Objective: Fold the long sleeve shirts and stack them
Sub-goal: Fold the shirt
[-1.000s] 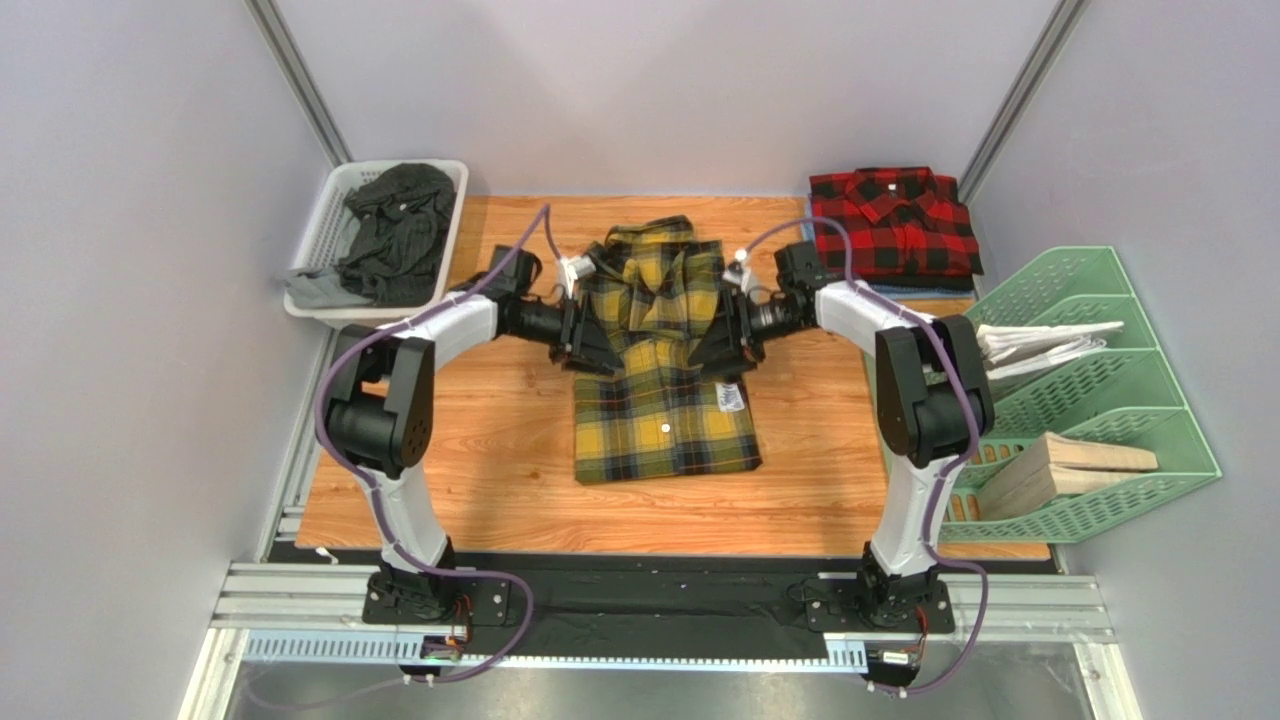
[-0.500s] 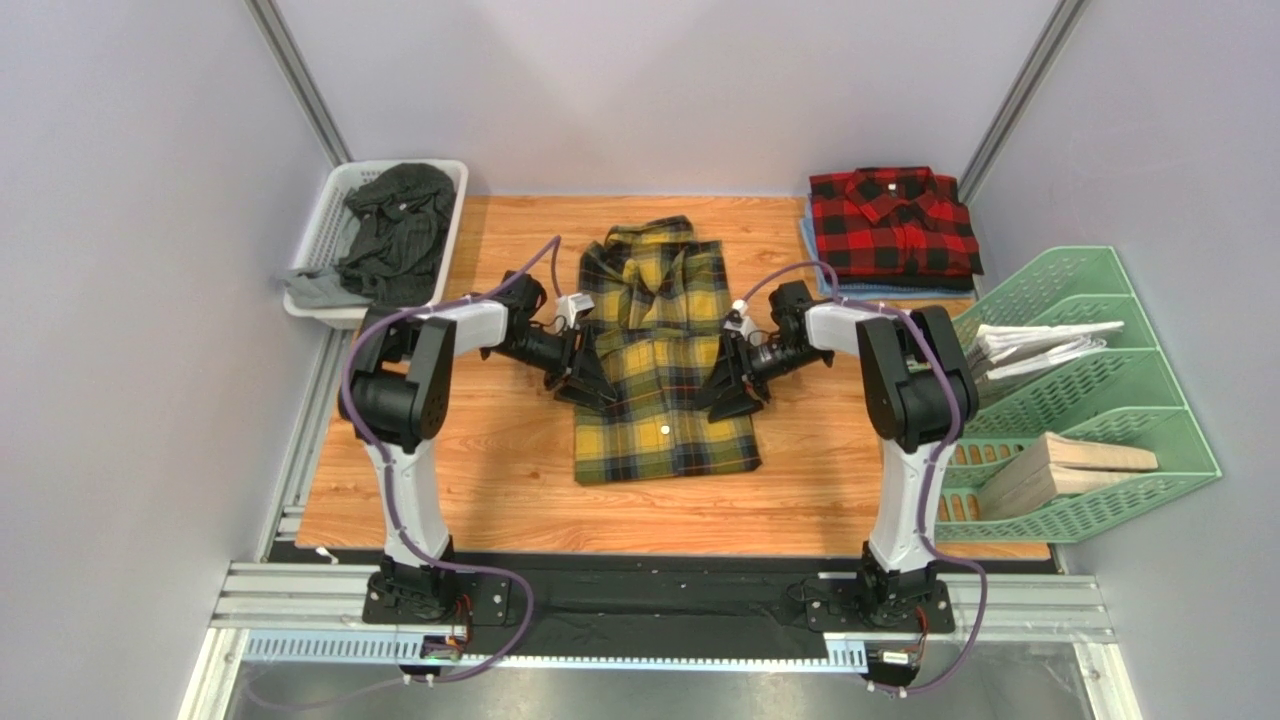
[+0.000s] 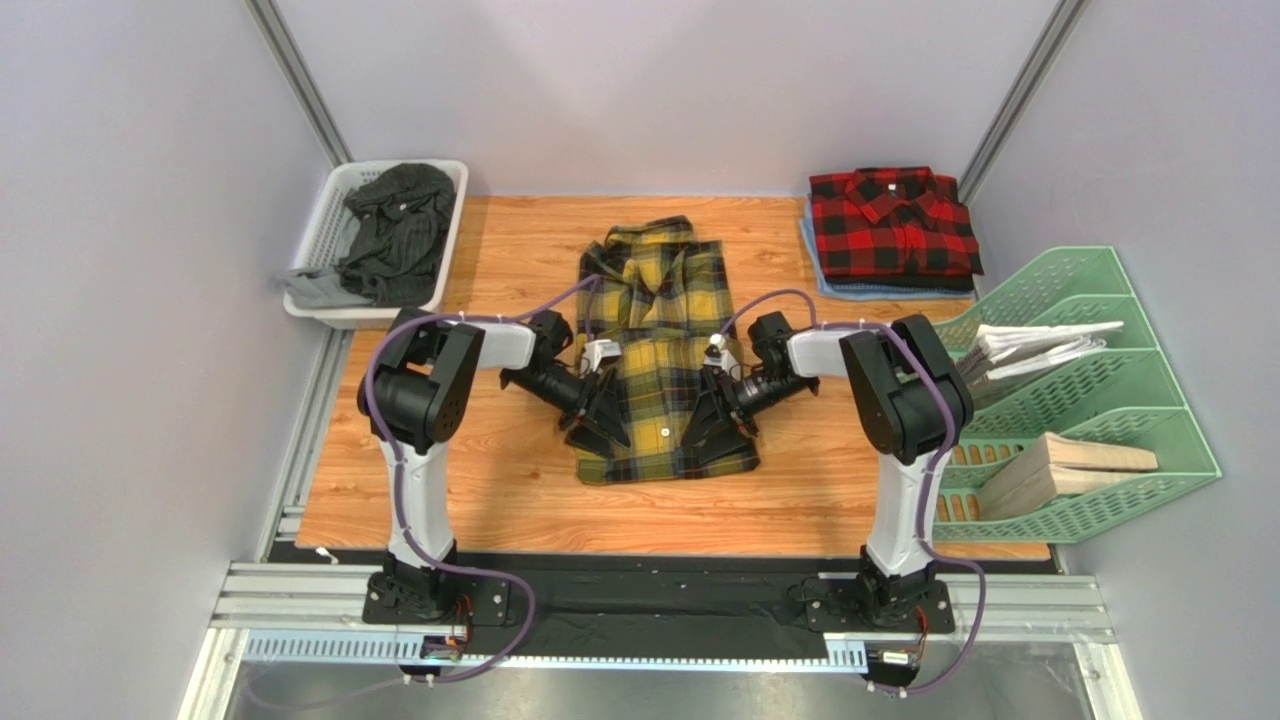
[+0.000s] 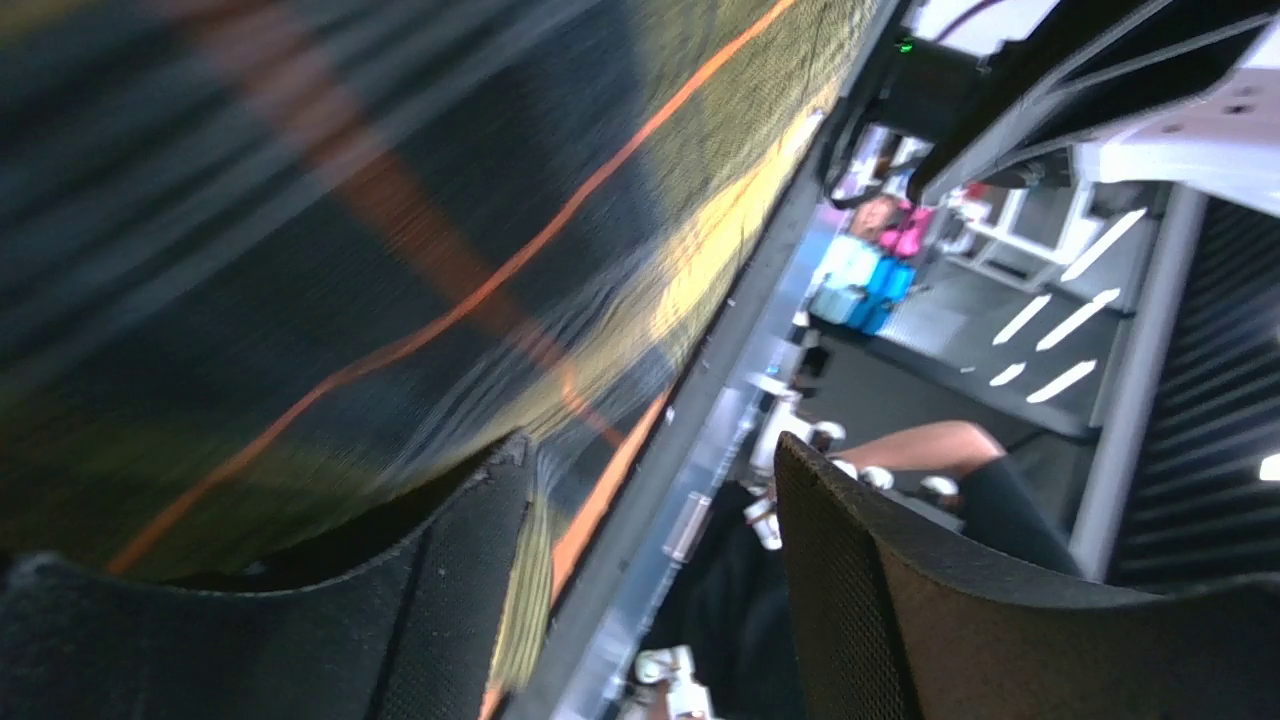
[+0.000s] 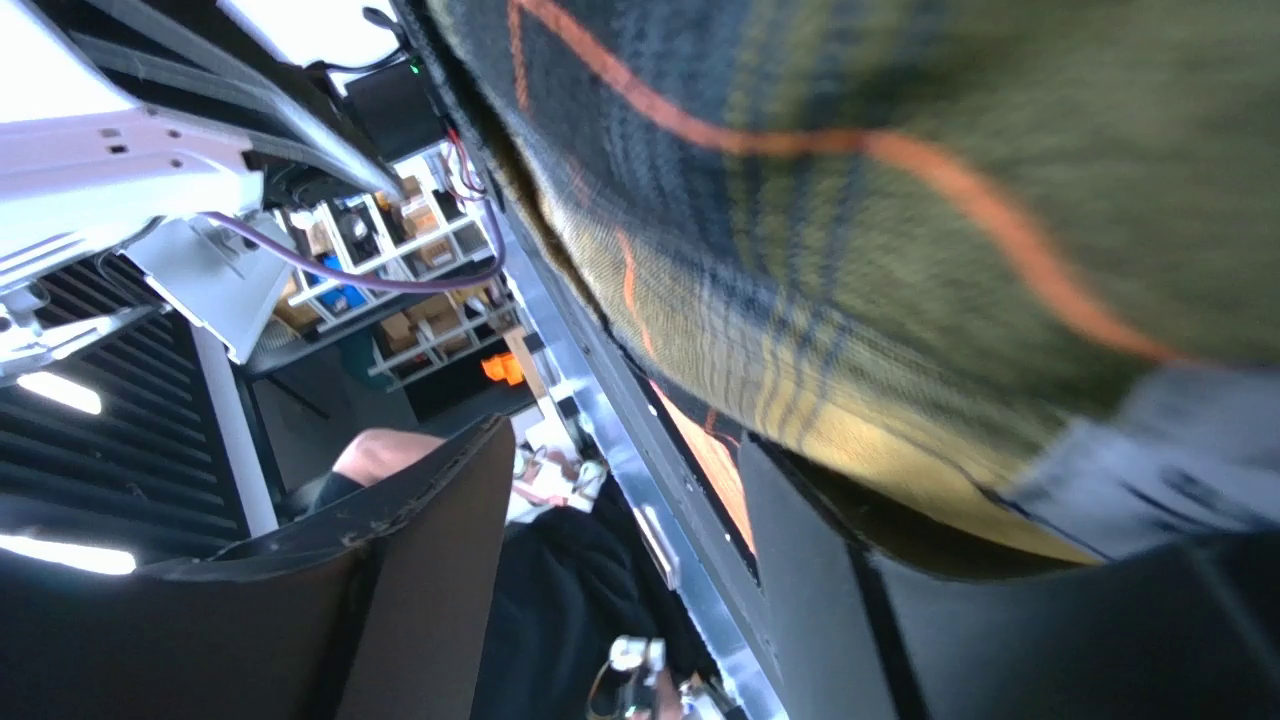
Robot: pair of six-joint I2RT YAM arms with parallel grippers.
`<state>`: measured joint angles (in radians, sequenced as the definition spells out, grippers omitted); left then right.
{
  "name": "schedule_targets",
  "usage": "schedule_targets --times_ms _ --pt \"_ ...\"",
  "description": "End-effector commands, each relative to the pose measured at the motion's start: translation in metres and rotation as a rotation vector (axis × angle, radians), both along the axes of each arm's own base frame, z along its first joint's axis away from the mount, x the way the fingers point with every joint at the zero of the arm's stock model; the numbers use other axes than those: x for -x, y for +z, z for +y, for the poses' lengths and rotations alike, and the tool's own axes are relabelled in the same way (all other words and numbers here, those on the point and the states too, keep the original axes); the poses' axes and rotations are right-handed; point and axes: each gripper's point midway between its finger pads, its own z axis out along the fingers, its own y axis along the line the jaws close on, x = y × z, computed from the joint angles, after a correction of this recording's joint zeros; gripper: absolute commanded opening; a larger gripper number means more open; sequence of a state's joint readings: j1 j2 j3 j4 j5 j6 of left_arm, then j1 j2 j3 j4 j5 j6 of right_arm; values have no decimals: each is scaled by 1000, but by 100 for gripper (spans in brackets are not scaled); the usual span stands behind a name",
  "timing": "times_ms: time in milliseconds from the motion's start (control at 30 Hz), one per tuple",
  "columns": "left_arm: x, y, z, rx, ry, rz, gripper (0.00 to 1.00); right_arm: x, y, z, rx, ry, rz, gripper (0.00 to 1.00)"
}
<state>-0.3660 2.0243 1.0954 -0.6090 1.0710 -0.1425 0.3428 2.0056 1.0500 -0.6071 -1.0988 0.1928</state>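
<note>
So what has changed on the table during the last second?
Both arms drew back toward their bases: the left gripper and the right gripper slid along the two sides of the yellow shirt, from about its middle down to its lower part. Both stand open now. The yellow shirt stayed flat in place; the red shirt and the white basket did not move.

Bare counter (image 3: 511, 488) is left beside the yellow shirt (image 3: 661, 323); the far corners are taken by a white basket (image 3: 316, 233) and the red shirt (image 3: 894, 225), the right edge apparently by a green rack (image 3: 1082, 285).
</note>
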Motion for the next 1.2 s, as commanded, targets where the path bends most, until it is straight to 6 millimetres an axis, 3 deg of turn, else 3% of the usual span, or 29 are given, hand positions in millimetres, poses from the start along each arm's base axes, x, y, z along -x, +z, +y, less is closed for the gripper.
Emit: schedule_targets --times_ms 0,33,133,267,400,433,500,533,600,700,767,800,833,900,967,1000,1033,1067,1100,1133,1167 --pt "-23 -14 43 -93 7 -101 73 -5 -19 -17 108 -27 -74 70" --pt "-17 -7 45 -69 -26 -135 74 -6 1 -13 78 -27 -122 71" --pt "0 44 36 40 -109 -341 76 4 41 -5 -11 -20 -169 71" --pt "40 76 14 176 -180 -316 74 25 46 -9 -26 -9 -162 70" --pt "55 48 6 161 -188 -198 72 29 13 -15 30 -8 -110 70" --pt "53 31 7 118 -181 -155 72 25 7 -15 37 -7 -98 69" --pt "47 17 9 80 -171 -118 72 25 -16 -22 65 -18 -25 68" --pt "46 -1 15 15 -167 -76 72 27 -23 -25 73 -24 -2 68" --pt "35 -17 27 -50 -113 -39 70 31 -37 -33 106 -48 60 68" --pt "20 -26 47 -102 -32 -26 69 32 -29 -36 110 -70 60 68" --pt "8 -9 50 -54 4 -82 67 31 -10 -30 66 -60 44 66" --pt "5 1 49 -22 5 -125 67 30 5 -25 21 -47 27 64" --pt "-1 26 45 33 2 -216 67 31 27 -21 -9 -34 -14 62" --pt "-11 56 43 74 -19 -374 68 24 61 -10 -76 -16 -98 57" --pt "-21 84 45 23 -56 -599 67 9 89 -5 -103 -32 -213 50" --pt "-25 90 45 -4 -114 -730 67 -13 101 -1 -90 -43 -312 47" --pt "-33 96 55 -137 -158 -898 66 -26 107 1 -90 -47 -385 43" --pt "-23 98 40 -160 -255 -1008 66 -41 108 4 -83 -49 -427 39" --pt "-15 86 41 -202 -334 -1097 66 -55 105 6 -52 -56 -472 36" --pt "-31 97 43 -300 -327 -1272 64 -76 115 12 -66 -59 -541 34" --pt "-17 98 24 -276 -396 -1349 64 -86 102 17 -60 -37 -542 33"
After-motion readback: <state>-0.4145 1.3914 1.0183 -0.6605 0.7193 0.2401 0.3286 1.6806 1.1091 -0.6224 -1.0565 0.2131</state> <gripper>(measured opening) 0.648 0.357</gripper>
